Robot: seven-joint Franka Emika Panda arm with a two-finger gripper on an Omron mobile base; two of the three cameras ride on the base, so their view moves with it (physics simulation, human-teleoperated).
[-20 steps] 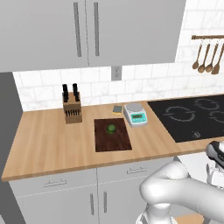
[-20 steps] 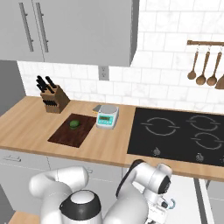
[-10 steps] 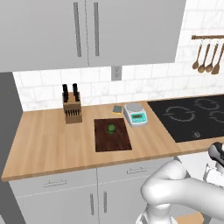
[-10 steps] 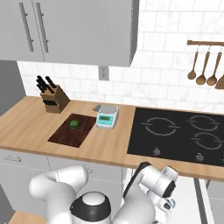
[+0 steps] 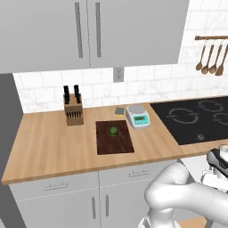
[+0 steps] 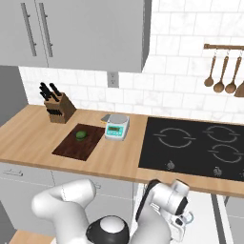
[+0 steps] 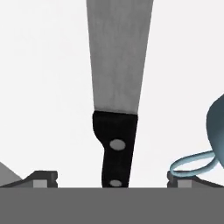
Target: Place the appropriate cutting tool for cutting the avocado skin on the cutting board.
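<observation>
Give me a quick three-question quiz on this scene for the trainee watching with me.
1. True or false: the avocado lies on the cutting board.
2. The kitchen scale stands: A) on the counter between the cutting board and the stovetop; B) on the stovetop; C) on the cutting board.
3. Fill in: in the hand view, the gripper is open, its fingertips on either side of the black handle of a ____, not touching it.

Key: 1 true. 2 A. 3 knife.
</observation>
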